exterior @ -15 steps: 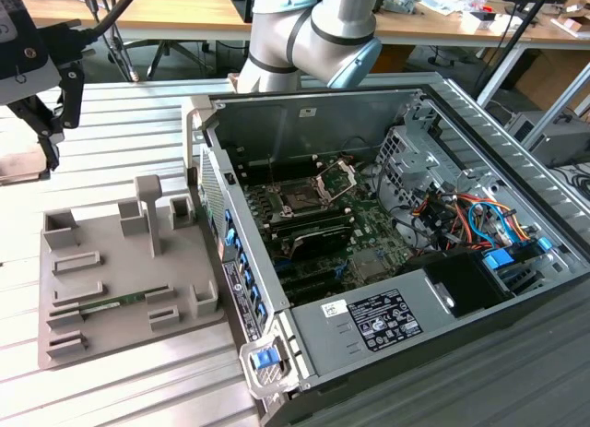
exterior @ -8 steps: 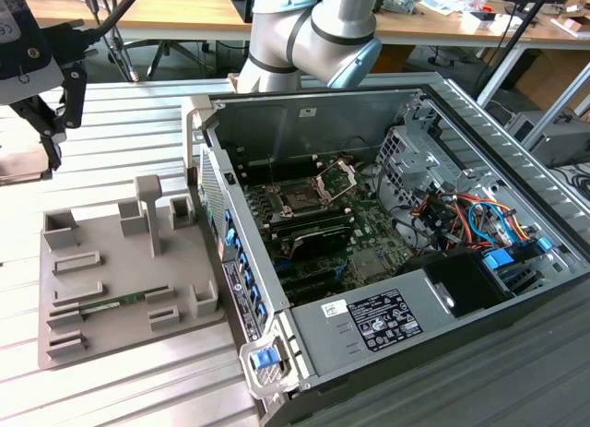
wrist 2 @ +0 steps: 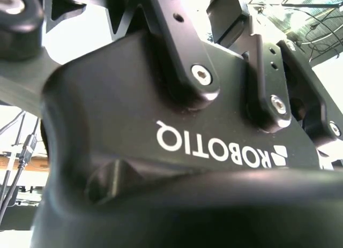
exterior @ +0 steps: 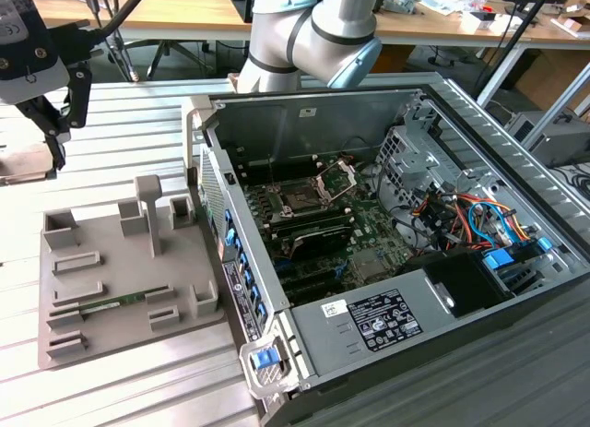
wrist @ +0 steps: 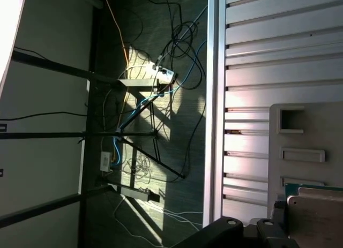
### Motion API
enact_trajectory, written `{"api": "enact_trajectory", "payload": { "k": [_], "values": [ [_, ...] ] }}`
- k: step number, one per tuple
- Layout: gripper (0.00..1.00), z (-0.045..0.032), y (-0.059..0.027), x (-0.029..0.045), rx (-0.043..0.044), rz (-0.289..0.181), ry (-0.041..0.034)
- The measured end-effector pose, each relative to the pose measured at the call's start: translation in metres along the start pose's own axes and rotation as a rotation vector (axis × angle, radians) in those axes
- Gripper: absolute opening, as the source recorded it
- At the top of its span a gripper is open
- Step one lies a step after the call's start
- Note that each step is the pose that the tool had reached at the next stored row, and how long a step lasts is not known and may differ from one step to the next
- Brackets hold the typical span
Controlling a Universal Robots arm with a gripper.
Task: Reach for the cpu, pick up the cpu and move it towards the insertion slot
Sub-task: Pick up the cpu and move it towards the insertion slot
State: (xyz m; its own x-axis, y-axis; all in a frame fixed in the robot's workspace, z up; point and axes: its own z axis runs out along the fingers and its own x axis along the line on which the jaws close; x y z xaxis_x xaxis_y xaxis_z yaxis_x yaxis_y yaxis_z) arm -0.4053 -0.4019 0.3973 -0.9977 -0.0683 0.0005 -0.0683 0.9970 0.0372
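The hand hangs high over the far part of the slatted metal tabletop, close to its edge on the exterior view's left and well apart from the open computer case, which takes up the side on the exterior view's right. The arm reaches across from behind the case. In the first wrist view the cpu, pale beige on top with a green rim along one side, sits just beside dark parts of the hand. The hand is part open, pinching the chip. The same view shows the tabletop's long edge, with the floor and its loose cables beyond. The insertion slot lies inside the case on the green board: a dark square in a silvery frame, its hinged bracket standing raised beside it. The grey tray rests on the tabletop between the hand and the case, nearer the front edge, and a thin green memory stick lies in one of its long recesses. In the second wrist view the black housing of the hand sits close before the camera.
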Motion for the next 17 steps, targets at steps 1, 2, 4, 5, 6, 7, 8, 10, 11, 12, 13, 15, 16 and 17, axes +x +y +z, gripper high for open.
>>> {"api": "enact_trajectory", "payload": {
  "k": [1,2,4,5,6,7,8,10,11,12,13,15,16,17],
  "values": [
    [0.55,0.0000,0.0000,-0.0006,0.0000,0.000,0.0000],
    [0.55,0.0000,-0.0001,-0.0011,0.0000,0.000,0.0000],
    [0.55,0.0000,-0.0001,-0.0021,0.0000,0.000,0.0000],
    [0.55,0.0000,-0.0002,-0.0024,0.0000,0.000,0.0001],
    [0.55,0.0000,-0.0002,-0.0028,0.0000,0.000,0.0000],
    [0.55,0.0000,-0.0002,-0.0031,-0.0001,0.000,0.0000],
    [0.55,0.0000,-0.0002,-0.0037,0.0000,0.000,0.0000],
    [0.55,0.0000,-0.0003,-0.0046,0.0001,0.000,0.0000],
    [0.55,0.0000,-0.0004,-0.0052,0.0000,0.000,0.0000],
    [0.55,0.0000,-0.0004,-0.0059,-0.0001,0.000,0.0000],
    [0.55,0.0000,-0.0004,-0.0063,0.0000,0.000,0.0000],
    [0.55,0.0000,-0.0005,-0.0073,0.0001,0.000,0.0000],
    [0.55,0.0000,-0.0005,-0.0076,0.0000,0.000,-0.0001],
    [0.55,0.0000,-0.0005,-0.0080,0.0000,0.000,-0.0001]
  ]
}}
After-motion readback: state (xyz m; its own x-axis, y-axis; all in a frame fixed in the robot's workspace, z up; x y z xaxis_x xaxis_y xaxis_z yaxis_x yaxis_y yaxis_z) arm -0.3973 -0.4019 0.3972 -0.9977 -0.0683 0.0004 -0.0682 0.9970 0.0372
